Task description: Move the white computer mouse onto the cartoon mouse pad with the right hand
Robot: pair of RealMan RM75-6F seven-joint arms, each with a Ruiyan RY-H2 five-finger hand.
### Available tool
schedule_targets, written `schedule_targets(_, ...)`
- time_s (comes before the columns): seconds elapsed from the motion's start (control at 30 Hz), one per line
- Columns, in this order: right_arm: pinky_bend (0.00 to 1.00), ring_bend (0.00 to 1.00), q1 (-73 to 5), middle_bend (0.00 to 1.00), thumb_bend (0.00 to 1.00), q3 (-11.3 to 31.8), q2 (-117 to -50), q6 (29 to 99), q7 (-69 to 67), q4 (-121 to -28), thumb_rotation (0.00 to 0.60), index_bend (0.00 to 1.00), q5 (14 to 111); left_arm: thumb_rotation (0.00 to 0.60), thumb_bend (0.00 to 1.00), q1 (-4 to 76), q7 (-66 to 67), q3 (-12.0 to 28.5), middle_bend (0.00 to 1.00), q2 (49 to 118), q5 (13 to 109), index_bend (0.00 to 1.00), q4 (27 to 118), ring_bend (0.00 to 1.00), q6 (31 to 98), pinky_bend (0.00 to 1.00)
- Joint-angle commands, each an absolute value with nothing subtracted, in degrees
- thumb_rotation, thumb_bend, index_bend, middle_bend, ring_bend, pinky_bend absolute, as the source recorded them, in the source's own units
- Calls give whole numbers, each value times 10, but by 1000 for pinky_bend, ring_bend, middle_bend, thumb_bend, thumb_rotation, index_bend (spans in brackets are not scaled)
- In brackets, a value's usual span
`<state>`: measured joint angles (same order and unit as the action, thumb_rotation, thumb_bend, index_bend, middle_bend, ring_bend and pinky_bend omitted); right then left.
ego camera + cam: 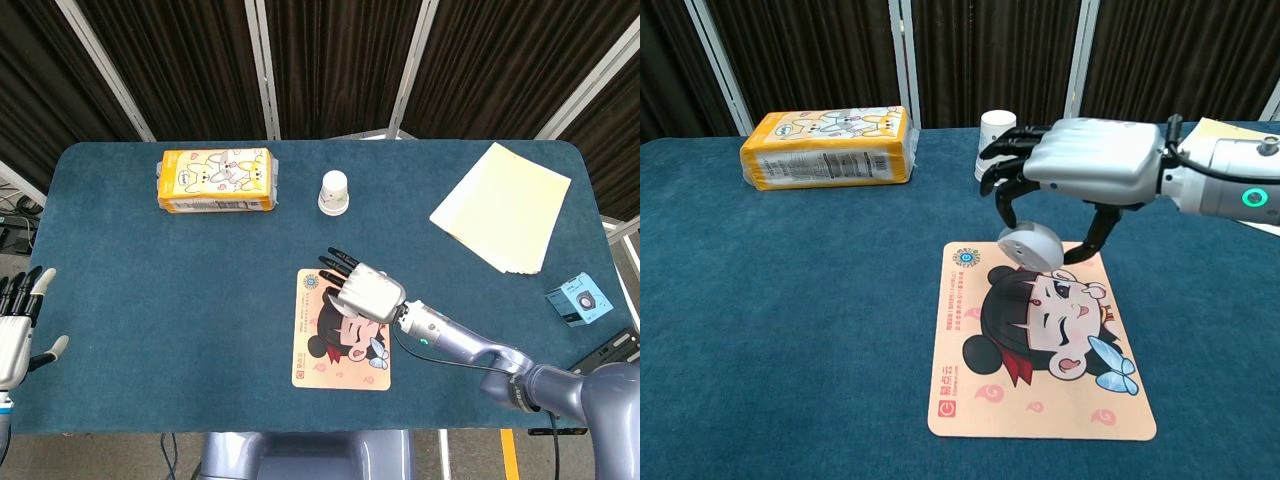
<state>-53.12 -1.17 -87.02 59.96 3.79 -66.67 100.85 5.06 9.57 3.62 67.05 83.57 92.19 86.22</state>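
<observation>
With the right hand (1085, 165) pinching the mouse (1030, 246) over the pad's (1040, 400) top edge at frame centre, lower it flat before letting the fingers spread.

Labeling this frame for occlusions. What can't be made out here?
- Mouse: partly hidden in head view under the right hand; chest view can't settle whether it touches the pad.
- Cup: mostly hidden in chest view behind that hand's fingers.
- Left hand: cut by the head view's left edge, absent from chest view.
- Pack print: too small.
</observation>
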Motion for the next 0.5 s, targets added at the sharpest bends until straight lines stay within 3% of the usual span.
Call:
schedule_targets(0.03,23,0,-532,191,184,-7,-883,590,46,-652,600,592,1001,600,237,51,95,36,0,670,836,0,922,0,862,0)
schedule_targets(0.5,23,0,-536,191,183,-13,-910,575,48,-595,600,592,999,600,237,51,96,36,0,670,838,0,921,0,861,0)
